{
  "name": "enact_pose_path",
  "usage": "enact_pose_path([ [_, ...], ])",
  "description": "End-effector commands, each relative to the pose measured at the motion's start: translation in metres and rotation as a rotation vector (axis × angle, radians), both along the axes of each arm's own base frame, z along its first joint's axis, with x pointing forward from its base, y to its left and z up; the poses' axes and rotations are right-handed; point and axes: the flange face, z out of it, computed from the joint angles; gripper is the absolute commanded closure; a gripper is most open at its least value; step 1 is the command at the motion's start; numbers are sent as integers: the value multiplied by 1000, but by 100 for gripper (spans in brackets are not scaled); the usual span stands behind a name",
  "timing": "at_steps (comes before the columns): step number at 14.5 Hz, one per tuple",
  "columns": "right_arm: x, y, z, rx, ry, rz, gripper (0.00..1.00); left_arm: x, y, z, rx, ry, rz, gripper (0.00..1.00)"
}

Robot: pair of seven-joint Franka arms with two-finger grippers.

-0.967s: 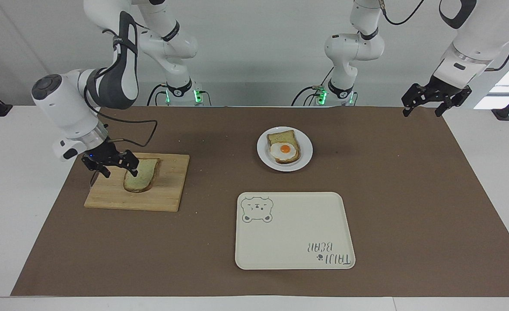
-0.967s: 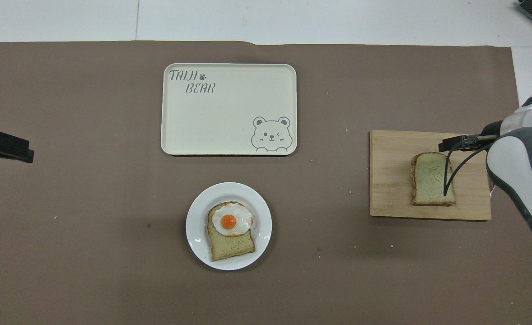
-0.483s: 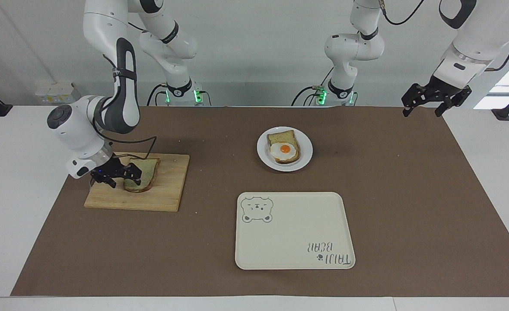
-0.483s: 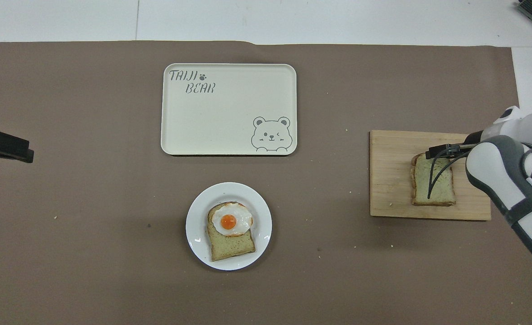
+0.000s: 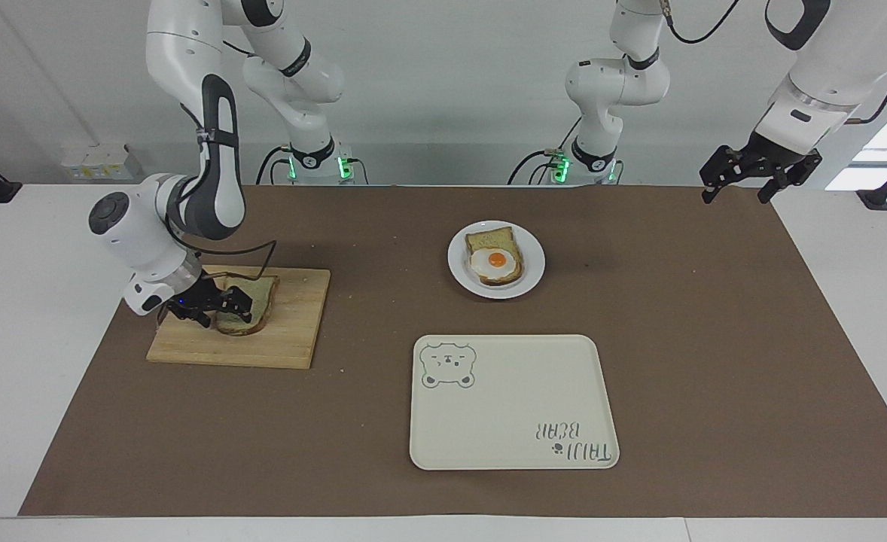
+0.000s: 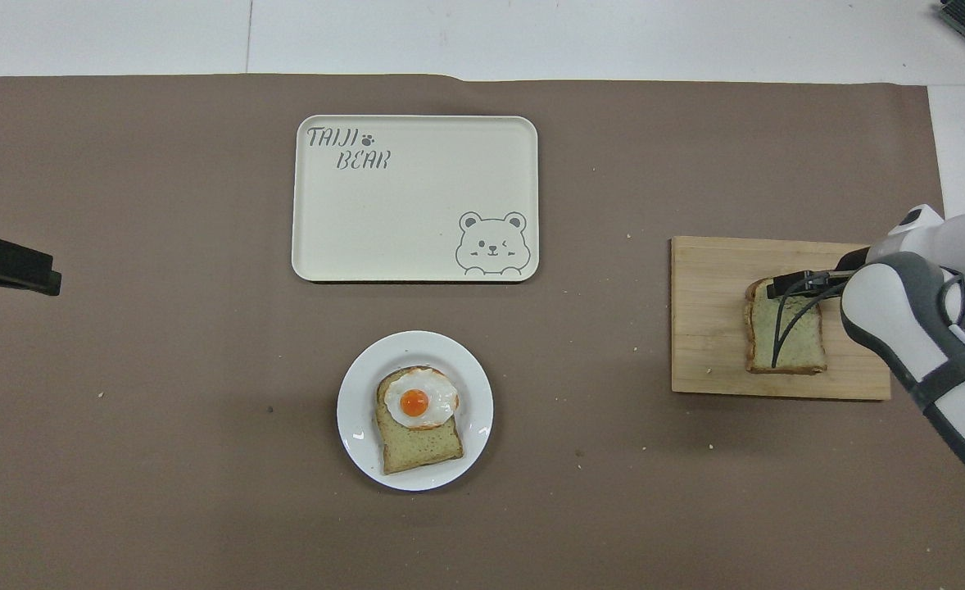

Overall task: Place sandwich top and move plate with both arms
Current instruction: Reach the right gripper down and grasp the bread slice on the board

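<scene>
Bread counts two slices: the plain top (image 5: 248,304) on one board (image 5: 278,339) at the facing view's left, and an egg slice (image 5: 495,257) on the one plate (image 5: 531,263) at centre; one tray (image 5: 513,402) sits below. Right claw (image 5: 214,309) is spread low at the top's edge, possibly touching. Left claw (image 5: 740,183), spread, waits at upper right. Overhead shows only the left claw's tip at mid-left, and the right arm covers part of the board.

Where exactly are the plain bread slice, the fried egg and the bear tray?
sandwich top (image 6: 794,344), overhead view: bare crumb near the slice's square end.
fried egg (image 6: 414,401), overhead view: the orange yolk.
bear tray (image 6: 400,221), overhead view: blank middle of its floor.
</scene>
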Motion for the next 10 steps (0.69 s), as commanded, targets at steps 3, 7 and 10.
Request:
enact_pose_path([
  [3, -7, -3, -2, 21, -24, 34, 27, -6, 1, 3, -15, 6, 10, 0],
  [7, -7, -2, -3, 20, -26, 50, 86, -6, 1, 3, -15, 6, 10, 0],
  [10, -7, -3, -7, 23, -18, 40, 100, -6, 1, 3, -15, 6, 10, 0],
])
